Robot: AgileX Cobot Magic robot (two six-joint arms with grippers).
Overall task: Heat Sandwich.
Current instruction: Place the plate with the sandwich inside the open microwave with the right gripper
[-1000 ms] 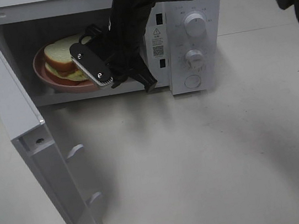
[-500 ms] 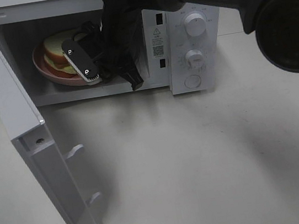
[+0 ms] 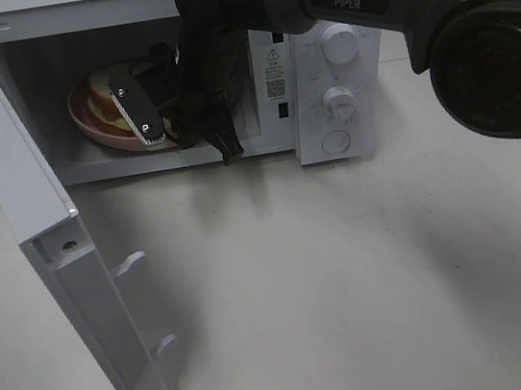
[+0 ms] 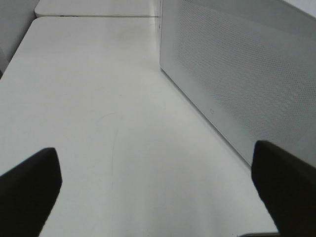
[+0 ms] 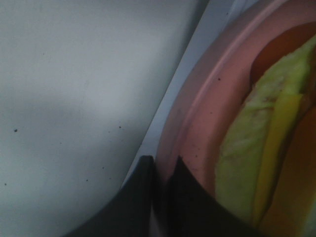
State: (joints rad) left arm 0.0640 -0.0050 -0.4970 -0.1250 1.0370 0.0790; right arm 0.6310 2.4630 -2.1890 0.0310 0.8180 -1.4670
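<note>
The sandwich [image 3: 102, 101], pale bread with yellow-green filling, lies on a round pink plate [image 3: 91, 129] inside the open microwave [image 3: 331, 78]. My right gripper [image 3: 135, 112] reaches into the cavity and is shut on the plate's near rim. In the right wrist view its dark fingers [image 5: 143, 190] pinch the pink rim [image 5: 197, 108], with the sandwich filling [image 5: 256, 148] close beside them. My left gripper [image 4: 157, 185] is open with nothing between its fingertips, low over the table beside a perforated white panel [image 4: 237, 84]. It does not show in the exterior view.
The microwave door [image 3: 42, 226] stands swung wide open at the left, its edge jutting toward the front. Two knobs [image 3: 341, 46] and a button sit on the control panel at the right. The pale tabletop [image 3: 350, 279] spreads in front.
My right arm has reached further into the microwave, carrying the plate and sandwich deeper into the cavity. The left gripper has stayed open.
</note>
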